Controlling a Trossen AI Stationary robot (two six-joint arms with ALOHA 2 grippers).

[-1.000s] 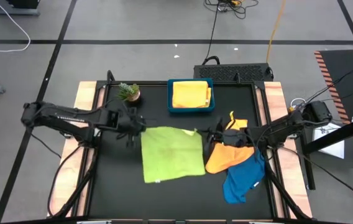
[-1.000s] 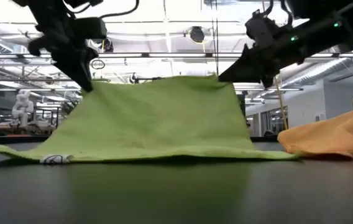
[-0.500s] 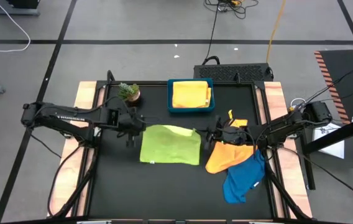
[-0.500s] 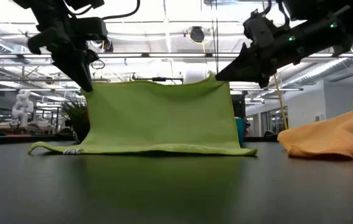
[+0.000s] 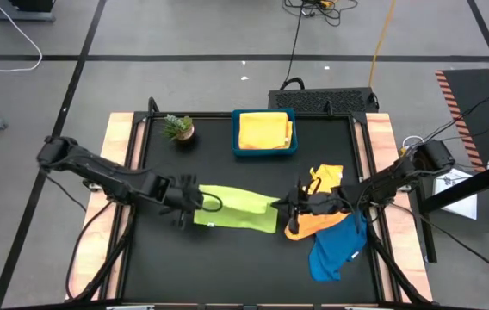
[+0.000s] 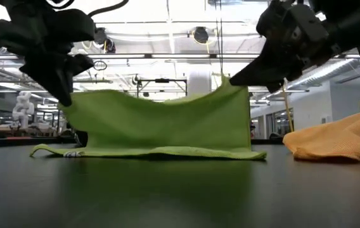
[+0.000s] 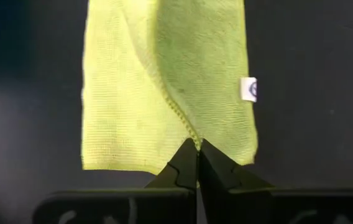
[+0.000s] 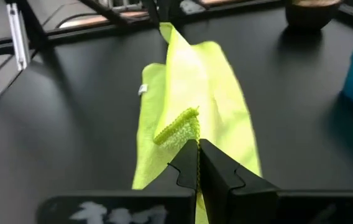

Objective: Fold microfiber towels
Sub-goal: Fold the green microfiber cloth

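Note:
The lime green towel (image 5: 238, 209) stands as a raised sheet in the middle of the table. Its lower part (image 6: 148, 152) lies on the black tabletop. My left gripper (image 5: 200, 203) is shut on its left upper corner and my right gripper (image 5: 281, 205) is shut on its right upper corner. In the low view the left gripper (image 6: 63, 101) is a little lower than the right gripper (image 6: 231, 81). An orange towel (image 5: 318, 215) and a blue towel (image 5: 337, 247) lie heaped at the right. My left gripper pinches the green towel's left upper corner (image 7: 191, 135) between its two fingers, slanting down from the table's left. The cloth hangs below the fingers and its lower part lies on the table. My right gripper pinches the right upper corner (image 8: 181, 129) between its two fingers, coming nearly level from the table's right. A small tuft of hem sticks out past the fingertips. The upper edge (image 6: 161, 100) sags slightly between the two grippers.
A blue tray (image 5: 264, 151) holding a yellow towel (image 5: 264, 129) stands at the far middle. A small potted plant (image 5: 178, 127) is at the far left. The orange heap (image 6: 338, 142) lies just right of the green towel. Bare black tabletop lies near the front edge.
Both grippers have moved toward the table's near edge and slightly down, staying shut on the green towel's two corners. The towel, spread out on a slope before, has been drawn up into a hanging sheet. Its held edge now stands over the part left lying on the table.

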